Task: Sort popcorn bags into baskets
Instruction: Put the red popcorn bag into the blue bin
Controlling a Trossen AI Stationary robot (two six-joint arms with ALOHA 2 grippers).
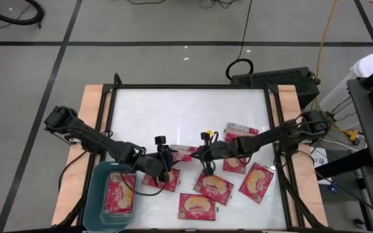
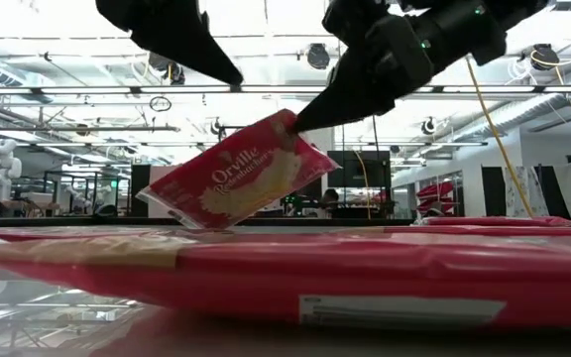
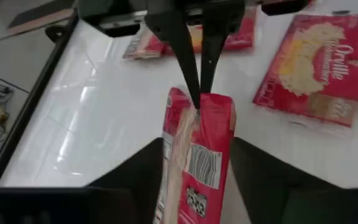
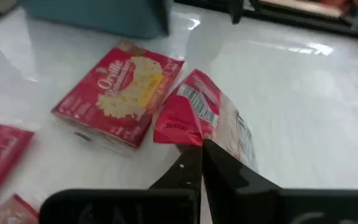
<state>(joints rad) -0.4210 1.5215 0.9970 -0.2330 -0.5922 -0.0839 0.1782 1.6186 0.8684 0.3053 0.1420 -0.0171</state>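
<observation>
My right gripper (image 4: 201,144) is shut on one red popcorn bag (image 2: 236,174) and holds it up over the table's middle (image 1: 183,152). My left gripper (image 1: 166,163) is right beside it on the left, open. Its fingers (image 3: 135,177) stand on either side of the bag's lower part, and in the low view they are off the bag. The teal basket (image 1: 94,194) stands at the near left with one bag (image 1: 120,194) in it. Several more bags (image 1: 214,188) lie flat on the table's near right part. My right gripper pinches the bag's upper end (image 3: 199,102) between its two shut fingers. They come from the table's right, slanting down. The bag is lifted, tilted, and hangs below the fingertips with its lower end (image 2: 171,198) toward my left gripper.
A bag (image 4: 120,99) lies face up on the table just below the held one. More bags lie at the right (image 1: 241,131) and near the front edge (image 1: 196,207). A black frame (image 1: 190,87) borders the white table top.
</observation>
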